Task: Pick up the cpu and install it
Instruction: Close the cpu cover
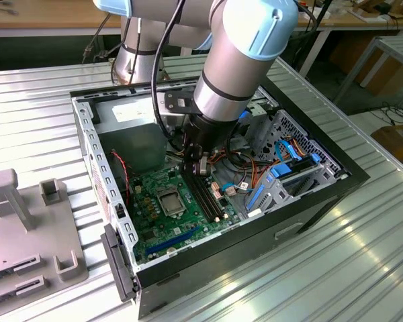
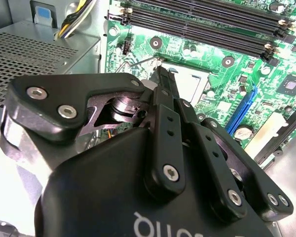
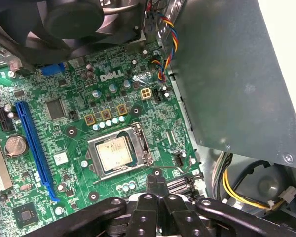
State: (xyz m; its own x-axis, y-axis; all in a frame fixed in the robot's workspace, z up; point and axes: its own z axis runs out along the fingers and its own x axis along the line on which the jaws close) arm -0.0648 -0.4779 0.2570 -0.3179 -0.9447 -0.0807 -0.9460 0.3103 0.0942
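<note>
One cpu (image 3: 113, 153) sits in its socket; the jaws hover above, pressed together, holding nothing

Silver cpu (image 3: 114, 152) lies flat in motherboard socket (image 3: 119, 154).

A workshop or lab: ribbed metal workbench (image 1: 363, 255), wooden benches (image 1: 47, 13) along the frame's top, cardboard boxes (image 1: 397, 142) at right.

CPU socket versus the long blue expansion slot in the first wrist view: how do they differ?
The CPU socket is a square metal frame with a pale chip seated inside; the blue slot is a long narrow plastic strip, and nothing is plugged into it. The socket lies nearer the gripper, the slot off to one side. Both sit flat on the green motherboard.
</note>
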